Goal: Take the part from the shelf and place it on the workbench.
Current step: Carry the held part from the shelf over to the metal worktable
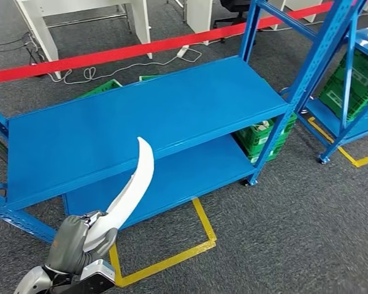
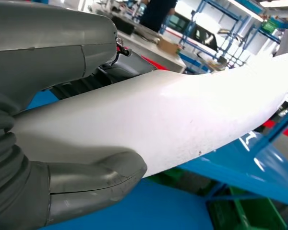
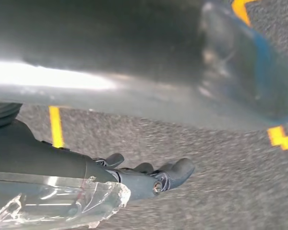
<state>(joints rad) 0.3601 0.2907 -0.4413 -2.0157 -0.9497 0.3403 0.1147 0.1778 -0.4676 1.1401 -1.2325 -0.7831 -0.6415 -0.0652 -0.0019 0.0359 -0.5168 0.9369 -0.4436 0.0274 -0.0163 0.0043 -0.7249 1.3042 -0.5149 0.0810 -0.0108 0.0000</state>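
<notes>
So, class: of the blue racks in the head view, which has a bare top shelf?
The near rack: its top shelf carries nothing, while the far-right rack holds a green crate.

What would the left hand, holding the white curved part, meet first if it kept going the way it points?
Probably the blue shelf's top board: the left hand aims the white curved part up over its front edge. Depth is unclear, so the part might pass above it.
</notes>
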